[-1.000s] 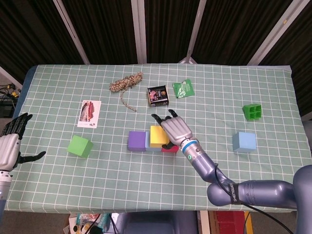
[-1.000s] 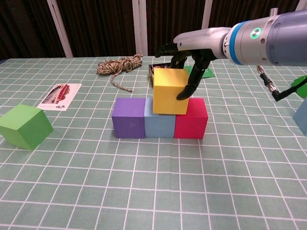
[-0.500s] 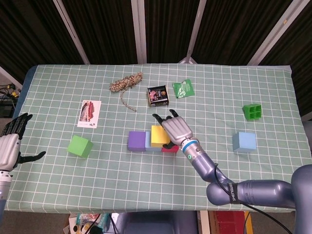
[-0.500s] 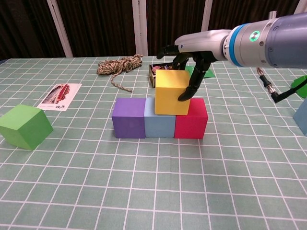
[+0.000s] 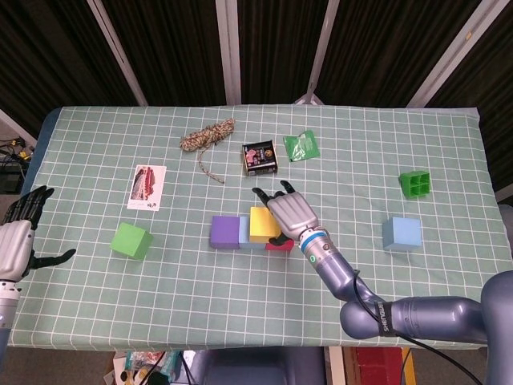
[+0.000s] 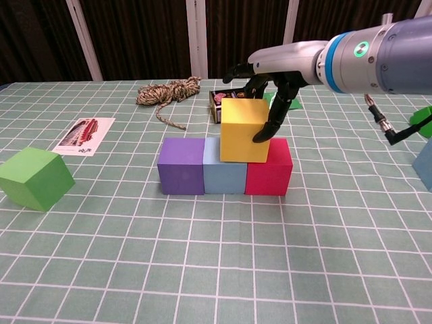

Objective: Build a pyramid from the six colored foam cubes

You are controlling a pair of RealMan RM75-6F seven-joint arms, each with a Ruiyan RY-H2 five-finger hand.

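The yellow foam cube (image 6: 244, 130) sits on the seam between the pale blue foam cube (image 6: 224, 173) and red foam cube (image 6: 268, 170), with the purple foam cube (image 6: 181, 166) left of them. The right hand (image 6: 270, 84) pinches the yellow cube; the second tier is under way. Next it should release, then fetch the green foam cube (image 6: 34, 177). The left hand (image 5: 18, 241) hangs spread, far left.

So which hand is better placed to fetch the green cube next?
Left, probably. The left hand is open at the table's left edge, near the green cube; the right hand holds the yellow cube.
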